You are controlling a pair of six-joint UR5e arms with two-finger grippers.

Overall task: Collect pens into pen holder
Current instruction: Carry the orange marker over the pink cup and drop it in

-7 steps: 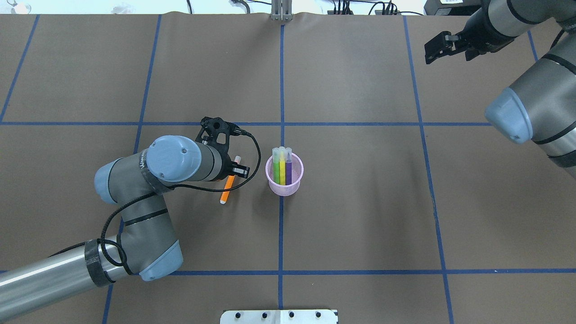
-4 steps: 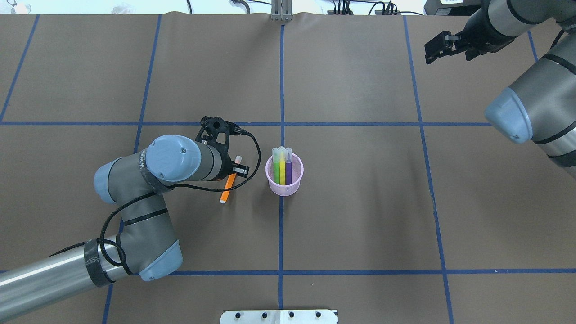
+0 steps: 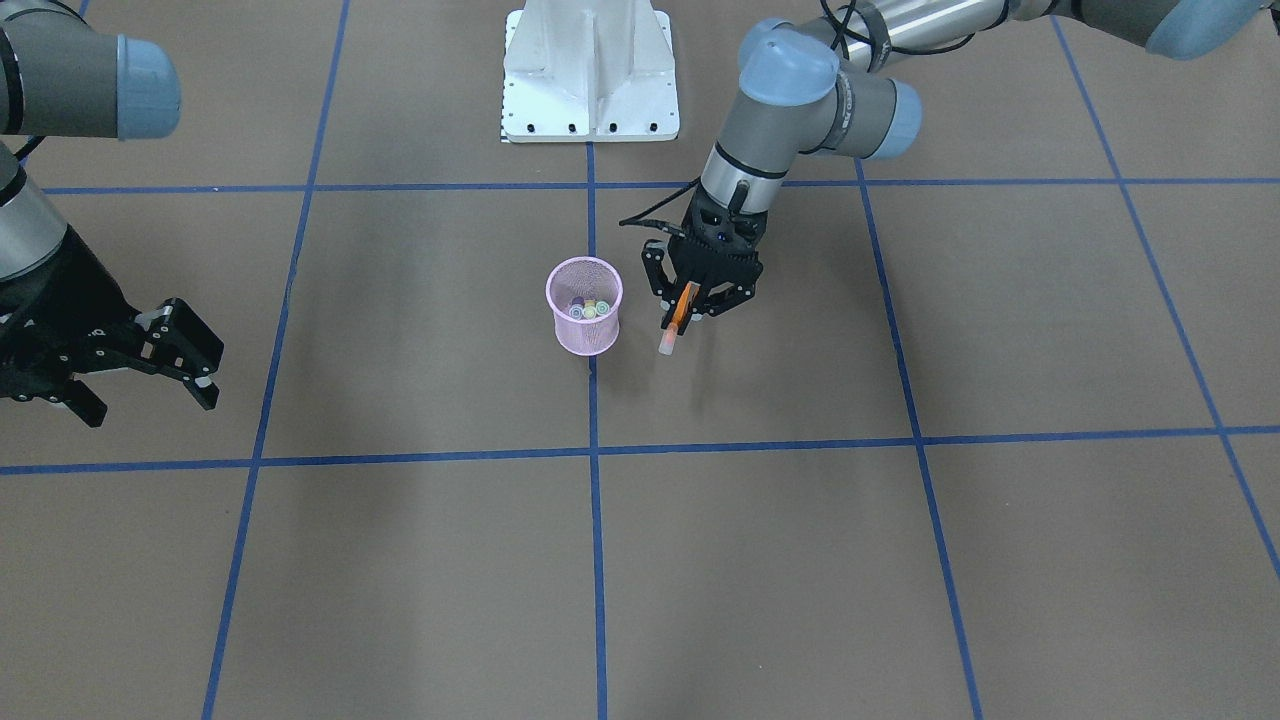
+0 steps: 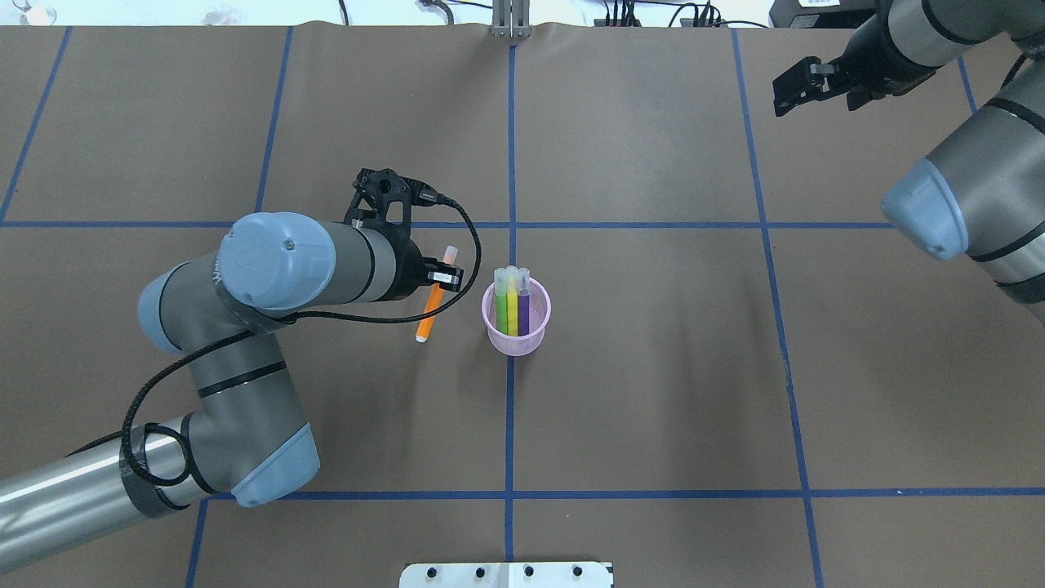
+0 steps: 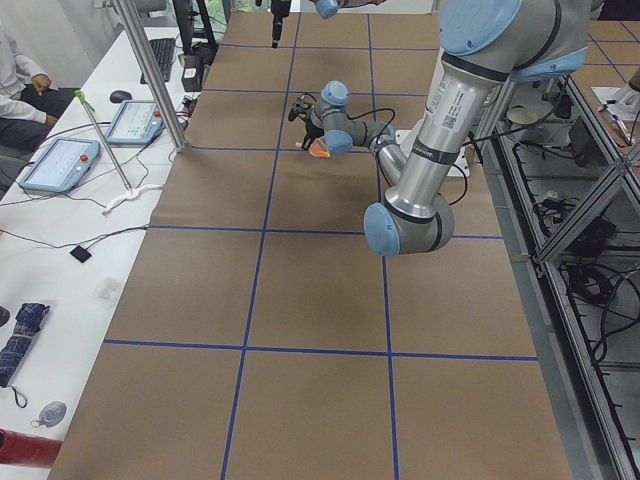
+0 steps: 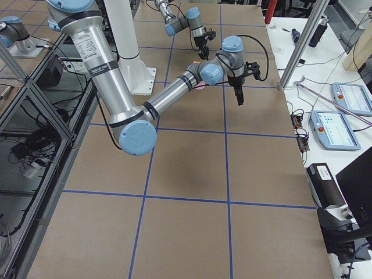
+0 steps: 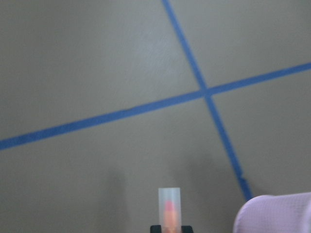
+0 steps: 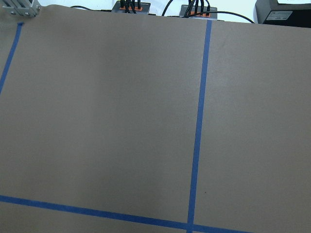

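My left gripper (image 4: 439,279) (image 3: 687,305) is shut on the orange pen (image 4: 431,304) (image 3: 678,310) and holds it lifted off the table, tilted, just left of the pink mesh pen holder (image 4: 516,317) (image 3: 584,306). The pen's pale cap (image 7: 169,206) shows in the left wrist view, with the holder's rim (image 7: 274,213) at the lower right. The holder stands upright with a green pen (image 4: 501,304), a yellow pen (image 4: 513,304) and a purple pen (image 4: 524,300) in it. My right gripper (image 4: 796,86) (image 3: 190,365) is open and empty, far off at the table's back right.
Brown table cover with blue tape grid lines (image 4: 511,163). The robot's white base plate (image 3: 590,70) is at the near edge. The left arm's black cable (image 4: 465,269) loops beside the gripper. Operators' table with tablets (image 5: 60,160) lies beyond the far edge.
My left gripper has risen and moved toward the pen holder with the orange pen, which has come off the table. The right arm has barely moved.
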